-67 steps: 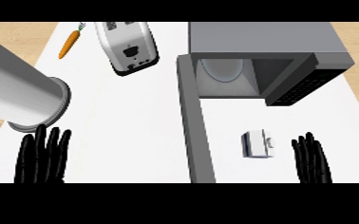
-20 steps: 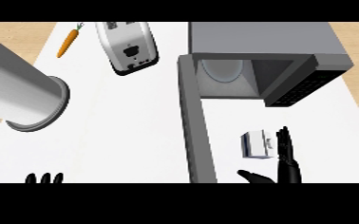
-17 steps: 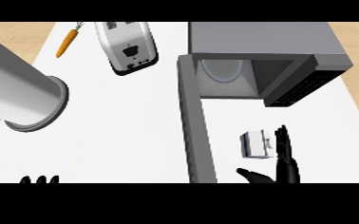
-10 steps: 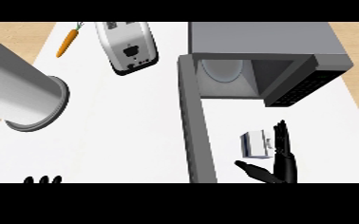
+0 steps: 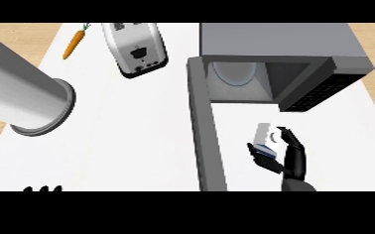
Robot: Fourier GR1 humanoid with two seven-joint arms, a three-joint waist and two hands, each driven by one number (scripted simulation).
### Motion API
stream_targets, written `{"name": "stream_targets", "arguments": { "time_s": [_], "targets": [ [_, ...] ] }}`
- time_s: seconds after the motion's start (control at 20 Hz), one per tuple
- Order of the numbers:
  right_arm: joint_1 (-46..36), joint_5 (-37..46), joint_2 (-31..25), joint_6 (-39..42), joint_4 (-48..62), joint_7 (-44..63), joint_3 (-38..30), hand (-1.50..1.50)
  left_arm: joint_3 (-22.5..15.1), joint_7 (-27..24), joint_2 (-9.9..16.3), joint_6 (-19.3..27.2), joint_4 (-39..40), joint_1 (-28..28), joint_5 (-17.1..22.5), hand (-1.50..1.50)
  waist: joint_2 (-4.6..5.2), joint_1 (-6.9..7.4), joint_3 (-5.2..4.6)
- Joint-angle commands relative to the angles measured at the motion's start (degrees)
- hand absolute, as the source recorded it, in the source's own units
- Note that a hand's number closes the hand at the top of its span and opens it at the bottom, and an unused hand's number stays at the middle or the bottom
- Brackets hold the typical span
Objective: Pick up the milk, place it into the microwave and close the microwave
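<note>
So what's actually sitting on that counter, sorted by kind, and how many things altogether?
Appliances: 2, the microwave with its door open and the toaster.
Food and drink: 2, the carrot and the milk, which the right hand is curled round.
Metal cylinders: 1, the large grey cylinder.
Total: 5

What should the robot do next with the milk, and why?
Probably lift the milk a little off the counter. The right hand is curled round it, thumb on one side and fingers on the other, and the microwave stands open just beyond, its door swung out.
</note>
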Motion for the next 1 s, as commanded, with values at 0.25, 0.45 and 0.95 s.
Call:
{"name": "stream_targets", "arguments": {
  "time_s": [0.25, 0.45, 0.95],
  "targets": [
    [-6.4, -1.6, -0.3, 1.9, 4.5, -8.5, -3.1, 1.50, -1.2, 0.1, 0.1, 0.1, -0.7, 0.4, 0.1, -1.50, 0.17, 0.20, 0.25],
    [-14.7, -0.5, -4.2, 7.9, 7.9, -2.5, -1.9, 1.50, 0.5, -0.8, 2.1, -2.2, 0.0, 0.8, 1.5, -1.50, 0.38, 1.17, 0.29],
    [-12.6, 0.1, -4.3, 12.2, 4.7, -2.8, 0.6, 1.50, -0.2, -3.0, 1.8, -2.0, -0.1, 3.1, 1.6, -1.50, -0.21, -0.46, 0.12]
  ]
}}
